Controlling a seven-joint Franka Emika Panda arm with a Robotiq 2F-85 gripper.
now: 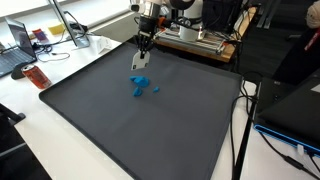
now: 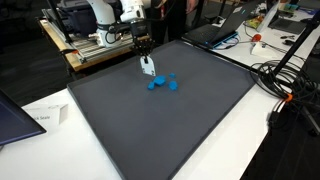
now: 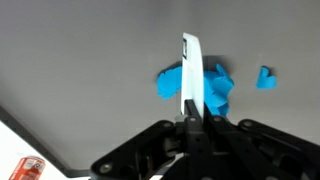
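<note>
Fingers (image 1: 142,53) are pinched tight on a white strip (image 1: 141,61) in an exterior view. The strip hangs upright over the far half of the dark grey mat (image 1: 120,130). A blue lump (image 1: 139,85) lies on the mat just under the strip, with a small blue piece (image 1: 157,89) beside it. At this size I cannot tell whether the strip touches the lump. Off the mat's left edge, an orange drink can lies on the white tabletop (image 1: 60,135).

From the opposite side, the fingers (image 2: 145,58) hang above the mat (image 2: 160,130) near its far edge, clamped on the strip (image 2: 147,68). Several blue pieces (image 2: 153,84) (image 2: 172,83) sit close together on the mat. A sheet of paper (image 2: 45,115) lies off the mat's left edge.

On the wrist camera, the fingers (image 3: 197,124) meet around the strip's (image 3: 190,70) lower end, hiding it. The strip covers the middle of the blue lump (image 3: 212,88), whose shape stays unclear. The small blue piece (image 3: 265,77) lies apart on the mat (image 3: 90,50). The orange object (image 3: 30,168) is cut off past the mat's edge.
</note>
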